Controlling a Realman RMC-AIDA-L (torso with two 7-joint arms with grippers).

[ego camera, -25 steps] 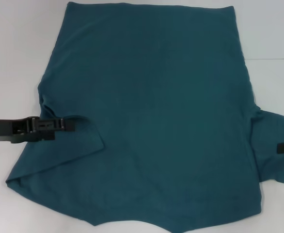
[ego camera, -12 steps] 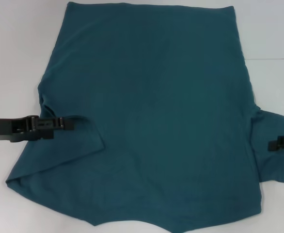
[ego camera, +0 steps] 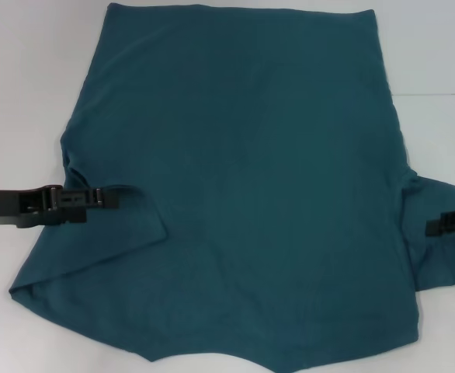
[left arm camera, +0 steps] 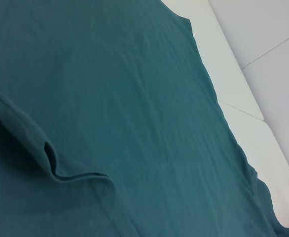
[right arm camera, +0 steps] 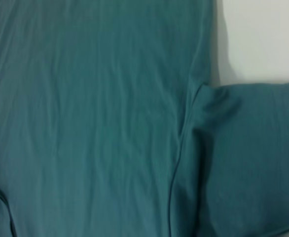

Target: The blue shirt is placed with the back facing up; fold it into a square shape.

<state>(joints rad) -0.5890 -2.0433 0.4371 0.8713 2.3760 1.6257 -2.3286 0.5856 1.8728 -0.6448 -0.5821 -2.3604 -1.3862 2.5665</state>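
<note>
The blue shirt [ego camera: 251, 179] lies spread on the white table [ego camera: 26, 78], plain back up, hem at the far side. Its left sleeve [ego camera: 95, 233] is folded in over the body. My left gripper [ego camera: 117, 198] is at that sleeve's hem and is open, with the hem curled up around the tips. The left wrist view shows the raised hem fold [left arm camera: 53, 163]. My right gripper [ego camera: 445, 235] is open over the right sleeve [ego camera: 437, 256], which lies flat and spread outward. The right wrist view shows that sleeve [right arm camera: 253, 158] and the armpit seam [right arm camera: 181, 143].
White table surface surrounds the shirt on the left, the far side and the right [ego camera: 437, 62]. A seam line in the table runs at the right [ego camera: 437, 95]. The shirt's near edge [ego camera: 212, 359] lies close to the bottom of the head view.
My right gripper has moved inward over the right sleeve and slightly farther from me. My left gripper and the folded left sleeve have stayed still.
</note>
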